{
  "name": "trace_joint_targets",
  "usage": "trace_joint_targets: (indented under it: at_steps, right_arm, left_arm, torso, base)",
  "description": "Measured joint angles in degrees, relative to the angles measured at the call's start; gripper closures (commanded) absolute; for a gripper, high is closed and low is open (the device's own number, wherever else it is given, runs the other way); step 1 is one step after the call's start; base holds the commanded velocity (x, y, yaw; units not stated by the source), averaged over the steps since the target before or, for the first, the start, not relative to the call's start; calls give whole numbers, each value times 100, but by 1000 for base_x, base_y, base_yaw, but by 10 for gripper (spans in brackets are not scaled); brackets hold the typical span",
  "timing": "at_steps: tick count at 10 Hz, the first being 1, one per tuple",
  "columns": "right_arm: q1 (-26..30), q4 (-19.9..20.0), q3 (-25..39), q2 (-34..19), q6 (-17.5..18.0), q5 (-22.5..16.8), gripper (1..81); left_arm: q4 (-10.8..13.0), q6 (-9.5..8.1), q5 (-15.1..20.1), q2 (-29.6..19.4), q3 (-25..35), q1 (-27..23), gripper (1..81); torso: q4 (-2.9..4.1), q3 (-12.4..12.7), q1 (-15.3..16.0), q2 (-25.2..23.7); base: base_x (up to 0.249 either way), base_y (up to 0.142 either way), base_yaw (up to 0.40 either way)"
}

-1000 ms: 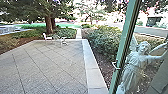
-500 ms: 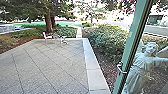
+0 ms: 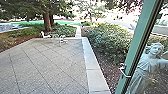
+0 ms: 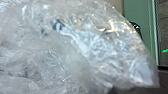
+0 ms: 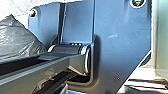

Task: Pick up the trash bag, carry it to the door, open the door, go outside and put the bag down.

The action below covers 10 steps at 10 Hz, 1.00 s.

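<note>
Clear, crinkled plastic of the trash bag [image 4: 97,47] lies close before the camera in the left wrist view. How the left fingers stand cannot be made out behind it. A greyish piece of the bag [image 5: 18,37] shows beside the robot's dark base in the right wrist view. In the head view the green-framed glass door [image 3: 136,47] stands at the right, swung outward, with a metal handle [image 3: 124,71] on its frame. A green frame [image 4: 140,15] shows behind the plastic in the left wrist view.
A paved patio [image 3: 50,65] spreads ahead, bordered on the right by a pale stone curb [image 3: 91,67] and bushes [image 3: 107,40]. White chairs [image 3: 60,40] stand at its far end near a tree [image 3: 47,18]. A pale statue [image 3: 150,65] shows through the door glass.
The head camera's view has shifted slightly. The door's frame and handle now stand farther right in the head view, and the handle looks larger and nearer.
</note>
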Motion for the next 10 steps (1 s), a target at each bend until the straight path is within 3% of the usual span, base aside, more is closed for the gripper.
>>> trace_joint_targets:
  at_steps: [10]
  right_arm:
    - [1,0,0,4,0,-22,10]
  left_arm:
    - [0,0,-11,-28,4,-41,811]
  torso:
    - [0,-2,-9,5]
  base:
    - [109,0,0]
